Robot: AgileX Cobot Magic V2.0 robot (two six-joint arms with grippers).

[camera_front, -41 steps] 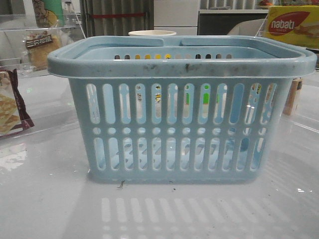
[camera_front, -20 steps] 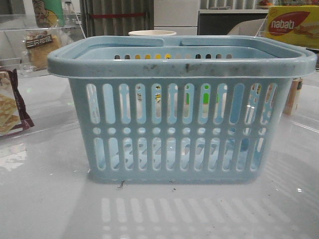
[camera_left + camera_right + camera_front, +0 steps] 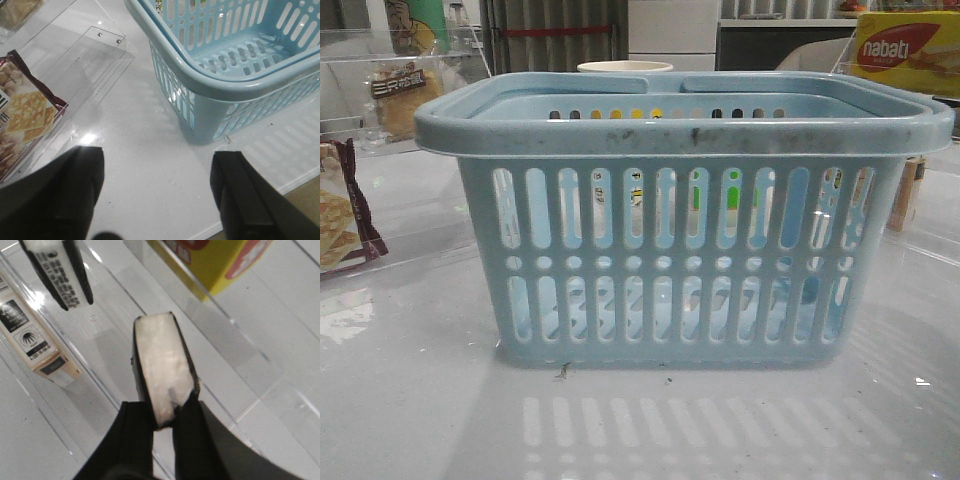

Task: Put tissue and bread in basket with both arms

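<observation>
My right gripper [image 3: 162, 422] pinches the tissue [image 3: 162, 372] at its lower end, over the clear shelf [image 3: 235, 355]. My left gripper [image 3: 157, 190] is spread wide near the basket [image 3: 220, 80], above the table [image 3: 145, 160].

Light blue basket [image 3: 685, 130], slotted sides.

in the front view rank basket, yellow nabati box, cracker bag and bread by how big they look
1. basket, by far the largest, though also nearest the camera.
2. yellow nabati box, cut by the frame edge.
3. cracker bag, also cut off; close to the box, so unsure.
4. bread, smallest, set farther back.
</observation>
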